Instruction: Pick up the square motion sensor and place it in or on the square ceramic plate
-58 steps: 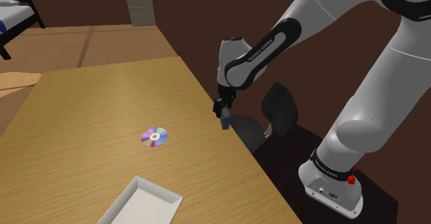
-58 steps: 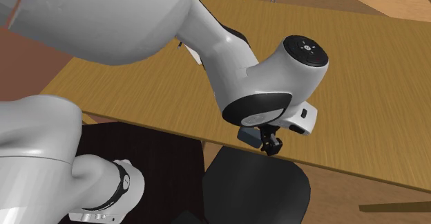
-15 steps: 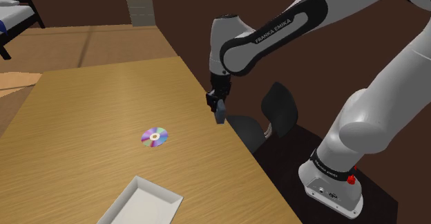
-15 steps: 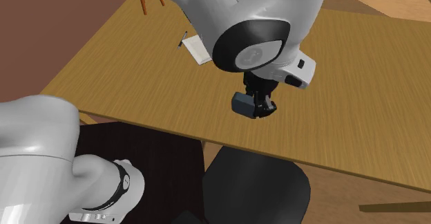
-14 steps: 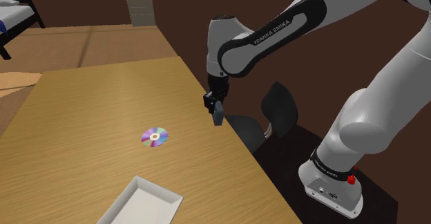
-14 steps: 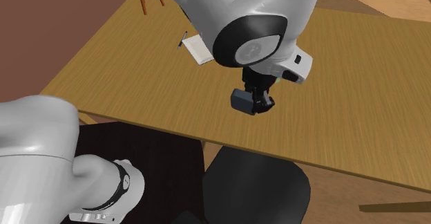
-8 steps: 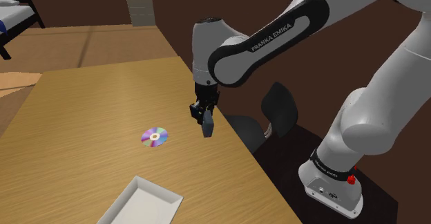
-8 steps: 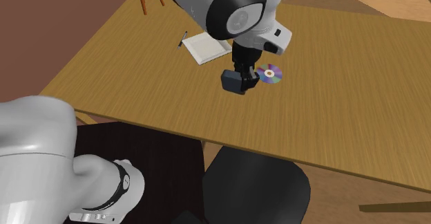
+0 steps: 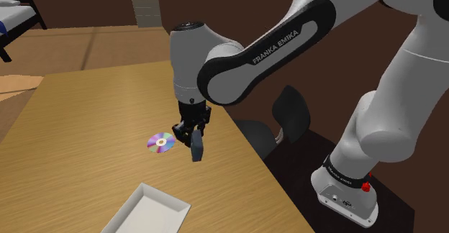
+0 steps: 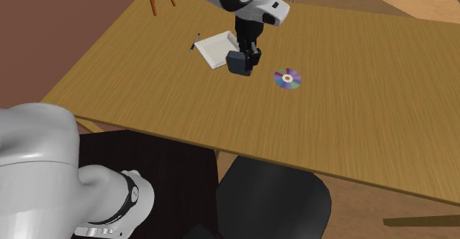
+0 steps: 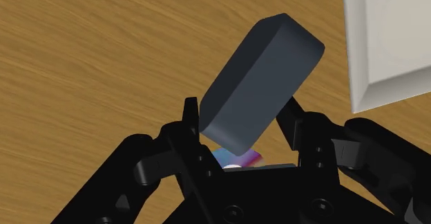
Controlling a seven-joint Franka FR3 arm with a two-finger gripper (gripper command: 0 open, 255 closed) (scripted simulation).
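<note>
Gripper [image 11: 240, 119] neared plate [image 11: 394, 36]; wrist view shows sensor [image 11: 262, 77] clasped.

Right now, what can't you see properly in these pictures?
White plate: cut off by the shoulder view's bottom edge.
Disc: wrist view, mostly hidden behind the dark motion sensor and the gripper.
Thin thing beside the plate, second exterior view: too small to name.

Wooden table [image 9: 86, 116] with disc [image 9: 161, 142], white plate [image 9: 150, 211]

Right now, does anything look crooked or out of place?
The dark grey sensor sits askew in the claw, clasped by one end and slanting out diagonally. Otherwise nothing stands out.
</note>
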